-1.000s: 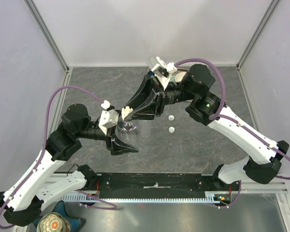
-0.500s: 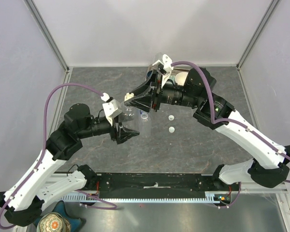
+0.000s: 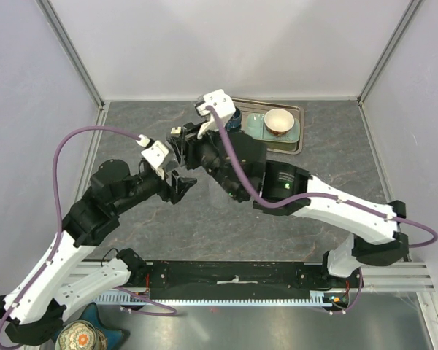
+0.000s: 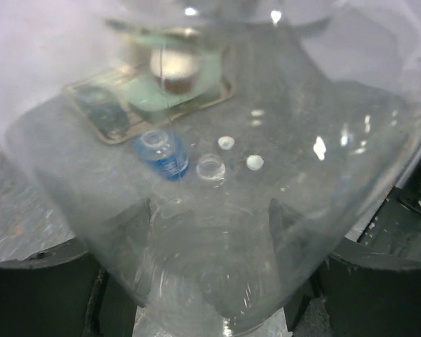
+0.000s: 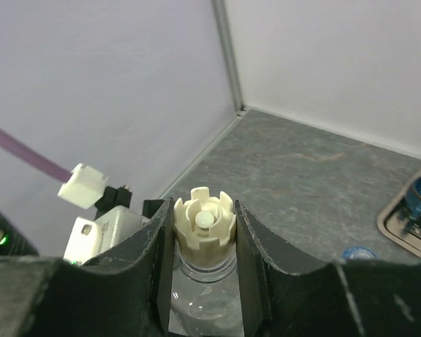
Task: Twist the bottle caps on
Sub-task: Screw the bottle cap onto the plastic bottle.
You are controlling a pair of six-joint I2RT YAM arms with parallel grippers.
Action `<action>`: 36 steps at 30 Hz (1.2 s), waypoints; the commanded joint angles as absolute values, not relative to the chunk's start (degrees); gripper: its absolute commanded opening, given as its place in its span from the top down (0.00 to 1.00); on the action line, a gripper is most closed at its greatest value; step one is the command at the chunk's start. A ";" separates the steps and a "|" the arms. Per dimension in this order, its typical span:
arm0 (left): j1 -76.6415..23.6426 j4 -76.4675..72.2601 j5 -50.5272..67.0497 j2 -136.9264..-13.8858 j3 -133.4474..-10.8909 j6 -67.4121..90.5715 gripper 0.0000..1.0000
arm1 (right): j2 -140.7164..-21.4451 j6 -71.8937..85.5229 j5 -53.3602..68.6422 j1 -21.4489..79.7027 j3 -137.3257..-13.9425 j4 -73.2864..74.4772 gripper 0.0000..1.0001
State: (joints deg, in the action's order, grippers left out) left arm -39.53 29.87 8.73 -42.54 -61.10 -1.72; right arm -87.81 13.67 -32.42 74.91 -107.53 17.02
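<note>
Right pincer (image 5: 204,213) tight on cap (image 5: 204,226)

No readable text, numbers or signs, blue bottle (image 4: 163,154) label blurred

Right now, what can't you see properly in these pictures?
Top view: the right arm covers the two loose caps.
Left wrist view: the held bottle fills the picture and blurs the tray behind.
Right wrist view: the bottom edge cuts off that bottle; how tightly its cap sits, nobody can tell.
</note>
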 commanded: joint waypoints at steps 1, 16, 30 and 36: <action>-37.62 19.77 0.18 -41.57 -62.75 2.90 0.90 | -94.57 14.77 -49.28 79.54 -114.52 35.85 1.00; -37.09 20.30 1.91 -39.38 -58.10 2.20 0.91 | -95.28 15.91 -36.58 77.96 -121.81 31.74 0.09; -36.74 19.69 46.63 -39.73 -57.30 2.72 0.89 | -74.01 9.59 33.71 58.81 -103.54 21.71 0.02; -36.74 20.57 70.91 -41.48 -58.27 2.02 0.88 | -75.40 7.12 47.71 55.37 -104.85 21.62 0.02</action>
State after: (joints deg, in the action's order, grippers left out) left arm -37.01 22.44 49.28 -40.66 -56.93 1.02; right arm -72.73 9.87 30.92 57.08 -103.83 23.07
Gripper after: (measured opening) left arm 0.710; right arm 0.982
